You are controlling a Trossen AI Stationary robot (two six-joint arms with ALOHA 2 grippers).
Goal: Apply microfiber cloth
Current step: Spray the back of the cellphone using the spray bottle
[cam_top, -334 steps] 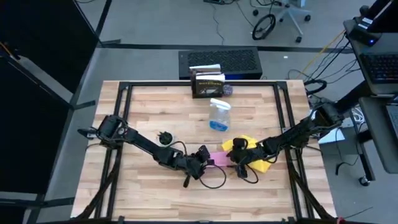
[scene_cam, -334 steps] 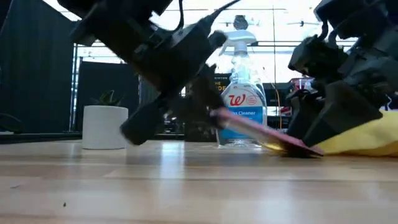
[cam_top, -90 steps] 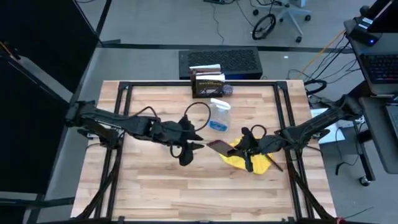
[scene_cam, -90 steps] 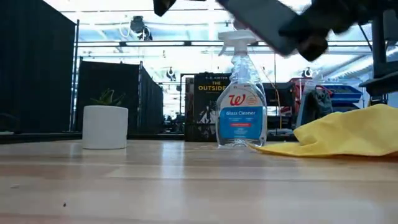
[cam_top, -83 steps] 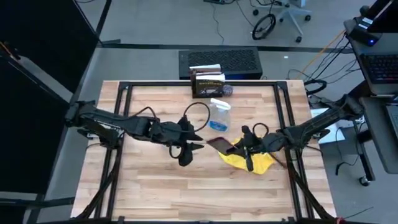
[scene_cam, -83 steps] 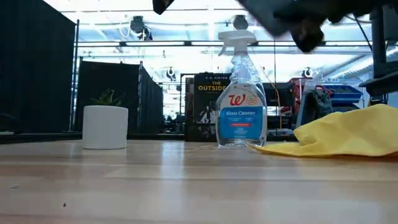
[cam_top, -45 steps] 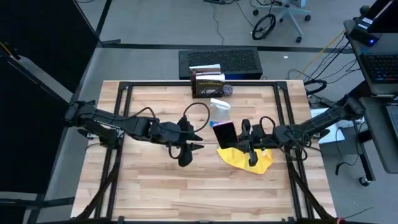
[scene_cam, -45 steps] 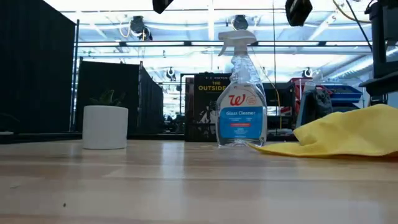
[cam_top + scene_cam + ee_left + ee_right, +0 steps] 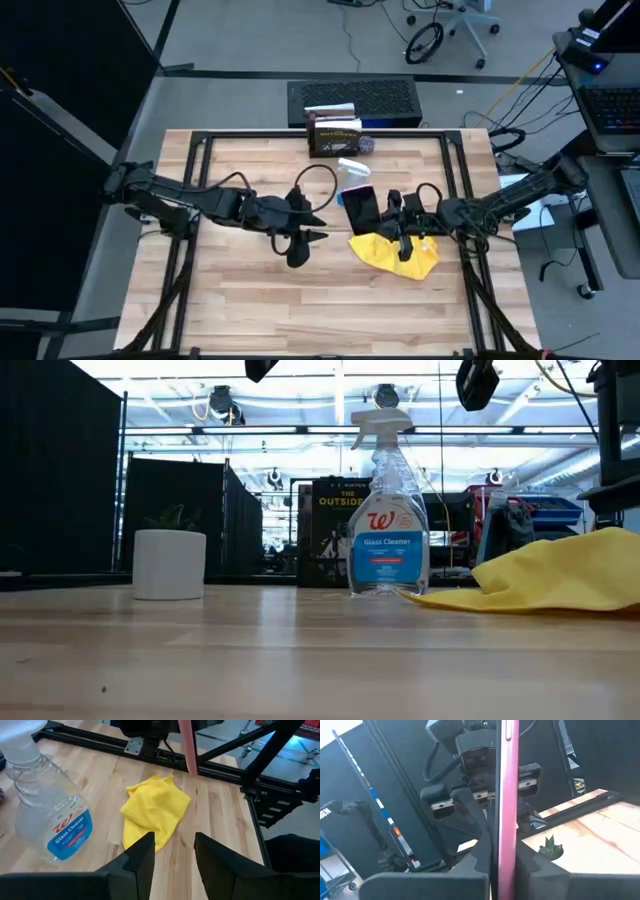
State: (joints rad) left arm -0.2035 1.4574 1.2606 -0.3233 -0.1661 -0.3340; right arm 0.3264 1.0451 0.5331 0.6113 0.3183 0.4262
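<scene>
The yellow microfiber cloth (image 9: pixel 396 254) lies crumpled on the table right of centre, also in the left wrist view (image 9: pixel 152 811) and the low view (image 9: pixel 560 575). No gripper touches it. My right gripper (image 9: pixel 385 211) hangs above its far edge, shut on a black smartphone (image 9: pixel 360 207) in a pink case, seen edge-on in the right wrist view (image 9: pixel 504 780). My left gripper (image 9: pixel 312 226) stands open left of the cloth, raised off the table, fingers pointing toward the cloth (image 9: pixel 172 852). My right gripper pinches the smartphone's end nearest the table's right edge (image 9: pixel 504 837) between its two fingers, one on each broad face. The fingers come roughly level from the table's right. The phone is lifted clear, high above the cloth, one broad face turned up.
A clear spray bottle with blue liquid (image 9: pixel 350 172) stands just beyond the phone (image 9: pixel 388 510). A dark book (image 9: pixel 333 133) stands at the far edge. A small white pot (image 9: pixel 168 565) sits at the left in the low view. Black frame rails (image 9: pixel 196 200) border the table.
My right gripper has risen and gone toward the far edge with the smartphone. The phone was tilted low over the cloth's left edge; it now hangs higher, with its face turned up, near the spray bottle. The cloth has stayed put.
</scene>
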